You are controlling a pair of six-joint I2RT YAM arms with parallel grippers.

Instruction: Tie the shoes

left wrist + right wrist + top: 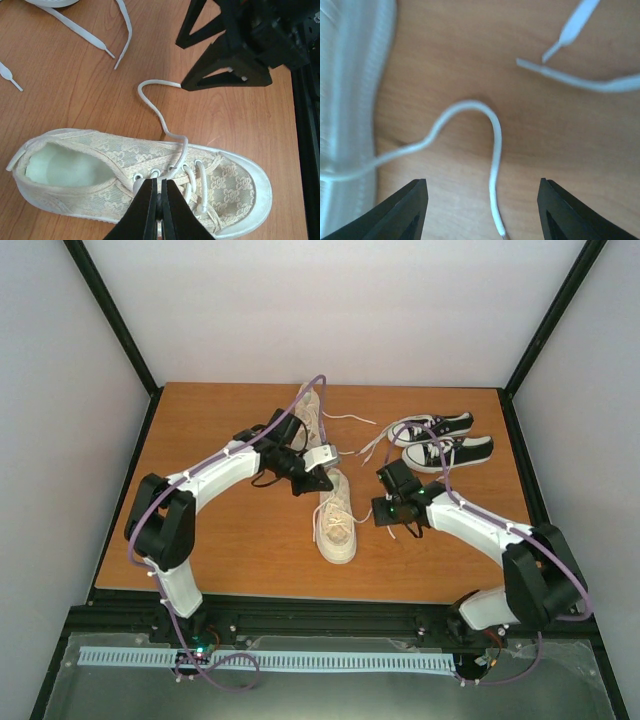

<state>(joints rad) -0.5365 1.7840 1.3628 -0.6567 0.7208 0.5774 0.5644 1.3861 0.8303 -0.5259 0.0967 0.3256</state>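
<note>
One cream sneaker (pixel 336 525) lies mid-table with its toe toward me. The other cream sneaker (pixel 311 412) lies behind it, partly under the left arm. My left gripper (pixel 320 482) is over the near sneaker's (pixel 235 185) eyelets. Its jaws (pixel 160 186) are shut at the spot where the thin white lace (pixel 159 116) comes off the shoe. That lace curls across the table to my right gripper (pixel 380 512). In the right wrist view the right gripper (pixel 482 184) is open low over the table, with the lace's loose end (pixel 494 165) between its fingers, untouched.
A pair of small black sneakers (pixel 442 440) stands at the back right. Flat white laces (pixel 80 31) from the black sneakers trail over the wood, also in the right wrist view (pixel 580 82). The right gripper's black body (pixel 240 45) hangs close beside the near sneaker.
</note>
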